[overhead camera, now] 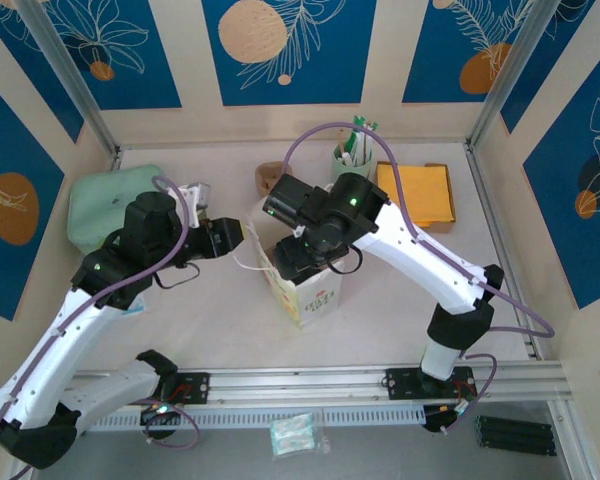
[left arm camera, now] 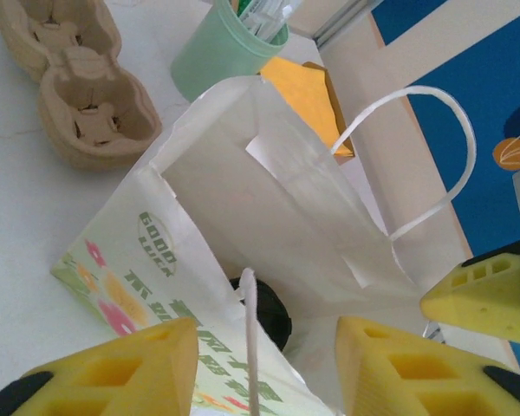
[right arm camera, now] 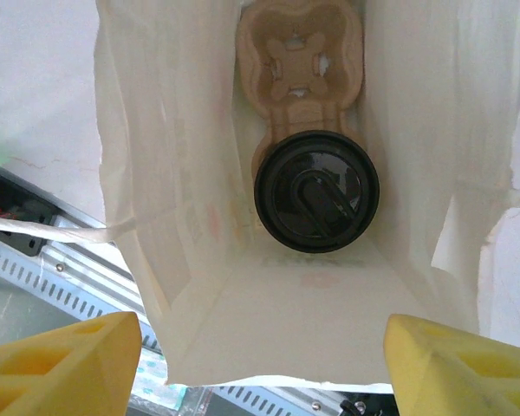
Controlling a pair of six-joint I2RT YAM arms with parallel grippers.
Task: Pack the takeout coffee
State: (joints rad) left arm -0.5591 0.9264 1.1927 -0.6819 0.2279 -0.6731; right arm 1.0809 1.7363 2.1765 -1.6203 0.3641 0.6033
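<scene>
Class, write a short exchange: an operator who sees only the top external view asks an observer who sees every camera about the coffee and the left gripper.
Operator: The right arm hides the mouth of the paper bag. Is the coffee inside?
Observer: Yes. The takeout coffee stands lidded in a cardboard carrier on the bag's floor.
Operator: Is the left gripper clamped on the handle?
Observer: No. It is open; the handle runs between its spread fingers.

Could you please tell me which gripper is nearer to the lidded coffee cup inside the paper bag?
Right. The right gripper hangs open directly above the cup, over the open bag; the left gripper is outside, at its side rim.
</scene>
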